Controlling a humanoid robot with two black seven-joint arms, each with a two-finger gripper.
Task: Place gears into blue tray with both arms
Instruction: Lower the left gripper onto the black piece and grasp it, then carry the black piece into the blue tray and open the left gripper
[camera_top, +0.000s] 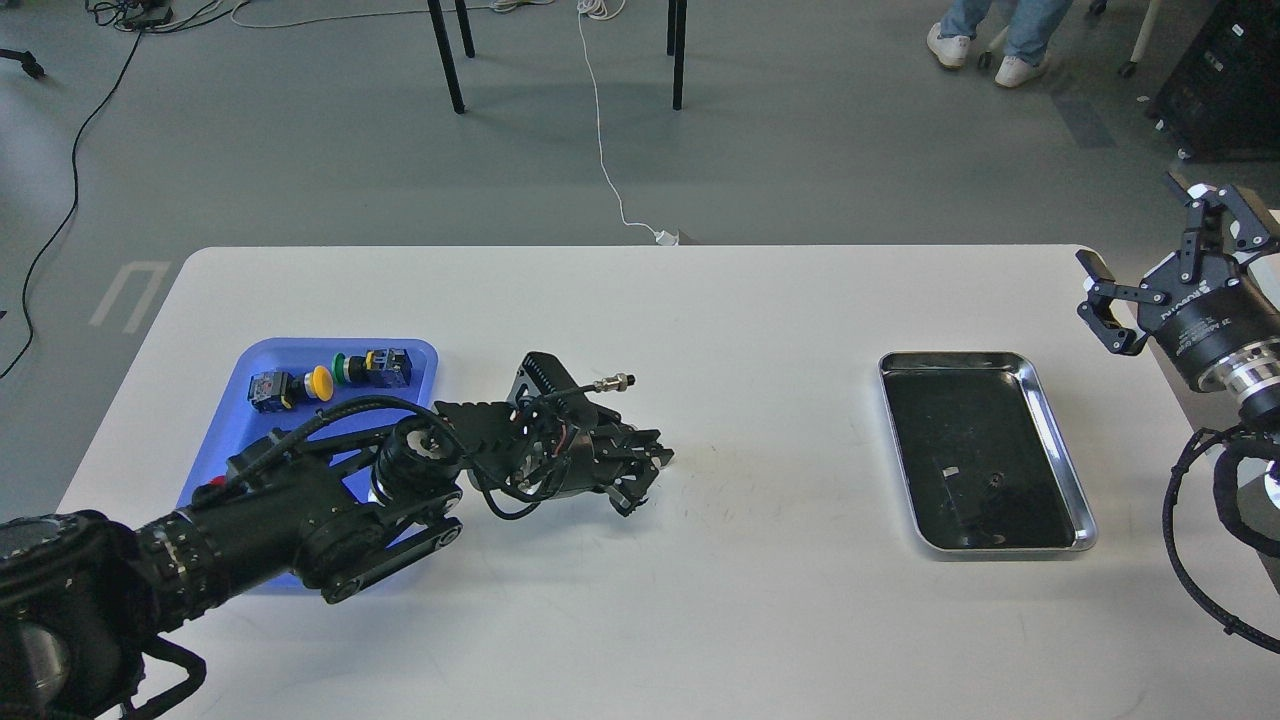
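The blue tray (415, 352) lies at the table's left, and my left arm crosses its near half. In its far part sit push-button switches, one with a yellow cap (320, 383) and one with a green cap (343, 368). My left gripper (645, 482) is low over the white table just right of the blue tray; it looks dark and its fingers cannot be told apart. A tiny dark round thing (992, 483), possibly a gear, lies in the steel tray (1058, 420). My right gripper (1140, 235) hangs open and empty beyond the table's right edge, up and to the right of the steel tray.
A red-capped part (212, 490) peeks out beside my left arm at the blue tray's near left. Chair legs (447, 55), a white cable (600, 130) and a person's feet (985, 50) are on the floor beyond the table.
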